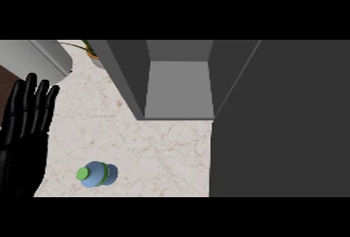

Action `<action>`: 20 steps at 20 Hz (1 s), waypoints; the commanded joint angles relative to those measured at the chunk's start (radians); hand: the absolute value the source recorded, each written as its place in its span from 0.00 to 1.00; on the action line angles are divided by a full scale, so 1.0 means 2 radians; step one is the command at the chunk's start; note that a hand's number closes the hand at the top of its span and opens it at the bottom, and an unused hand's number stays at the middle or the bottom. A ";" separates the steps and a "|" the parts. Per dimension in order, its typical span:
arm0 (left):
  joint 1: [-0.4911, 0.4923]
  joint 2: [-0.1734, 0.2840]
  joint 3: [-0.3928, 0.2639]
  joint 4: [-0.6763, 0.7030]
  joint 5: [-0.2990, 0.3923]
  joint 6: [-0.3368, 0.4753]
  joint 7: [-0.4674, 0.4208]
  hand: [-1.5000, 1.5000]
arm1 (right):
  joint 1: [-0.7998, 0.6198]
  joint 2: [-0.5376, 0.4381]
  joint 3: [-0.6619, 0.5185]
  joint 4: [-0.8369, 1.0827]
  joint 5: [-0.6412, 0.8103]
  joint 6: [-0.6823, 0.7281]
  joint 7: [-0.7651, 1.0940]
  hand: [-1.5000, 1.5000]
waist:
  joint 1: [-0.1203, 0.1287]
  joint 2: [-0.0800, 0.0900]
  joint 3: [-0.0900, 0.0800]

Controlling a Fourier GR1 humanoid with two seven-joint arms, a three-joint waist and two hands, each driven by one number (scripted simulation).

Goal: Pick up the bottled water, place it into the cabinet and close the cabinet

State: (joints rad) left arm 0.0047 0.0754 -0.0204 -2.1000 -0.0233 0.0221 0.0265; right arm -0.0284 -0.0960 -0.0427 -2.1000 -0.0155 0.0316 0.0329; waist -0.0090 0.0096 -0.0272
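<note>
the bottled water (96,174) stands upright on the pale marbled surface (157,148), seen from almost straight above: a green cap over a blue body. nothing touches it. it sits toward the near left part of the surface, well apart from the cabinet (178,88), whose grey interior shows open further back, with its dark door (280,120) swung out along the right side.

the left hand (26,125) shows at the view's left edge, fingers straight and up, holding nothing; it is resting, just left of the bottle's area. the right hand is not visible.

the step in hand looks like the first reach, with nothing yet grasped. to do it well, i would bring a hand in from the side rather than down onto the cap, wrap the body below the cap, and lift straight up before swinging toward the opening, keeping the bottle upright and away from the cabinet's front edge. a plant (85,47) at the back left is out of the way.
</note>
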 commanded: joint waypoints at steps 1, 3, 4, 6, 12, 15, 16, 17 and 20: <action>-0.017 0.021 0.020 0.000 0.055 -0.040 0.004 0.00 | -0.001 -0.014 -0.014 -0.015 -0.004 0.004 0.019 0.00 | 0.003 -0.005 0.013; 0.009 0.037 0.011 0.010 0.103 -0.101 -0.035 0.00 | 0.019 0.007 0.009 -0.034 0.010 -0.008 0.017 0.00 | 0.003 -0.005 0.013; 0.014 0.051 0.007 -0.002 0.125 -0.129 -0.033 0.00 | 0.044 0.010 0.009 -0.044 0.002 -0.004 0.015 0.00 | 0.001 -0.006 0.013; 0.021 0.074 -0.007 -0.039 0.169 -0.177 -0.018 0.00 | 0.068 0.023 0.021 -0.073 -0.003 -0.009 0.024 0.00 | -0.001 -0.010 0.013; 0.098 0.109 0.044 -0.032 0.307 -0.216 0.056 0.00 | 0.176 0.005 0.095 -0.146 -0.083 0.079 0.052 0.00 | 0.001 -0.008 0.013; 0.118 0.137 0.090 -0.070 0.358 -0.222 0.085 0.00 | 0.206 -0.003 0.084 -0.176 -0.098 0.090 0.048 0.00 | 0.004 -0.007 0.014; 0.145 0.121 0.072 -0.068 0.335 -0.232 0.070 0.00 | 0.237 0.002 0.117 -0.209 -0.079 0.085 0.066 0.00 | 0.003 -0.007 0.014; 0.131 0.152 0.120 -0.062 0.387 -0.239 0.086 0.00 | 0.223 -0.001 0.107 -0.220 -0.080 0.080 0.075 0.00 | 0.004 -0.007 0.013; 0.147 0.154 0.138 -0.036 0.355 -0.272 0.065 0.00 | 0.266 0.011 0.150 -0.232 -0.050 0.080 0.059 0.00 | 0.002 -0.007 0.013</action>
State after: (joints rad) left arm 0.2588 0.3401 0.1696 -2.2092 0.6572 -0.4413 0.1731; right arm 0.3986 -0.0822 0.2037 -2.4433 -0.1399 0.1882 0.1398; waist -0.0028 -0.0048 -0.0005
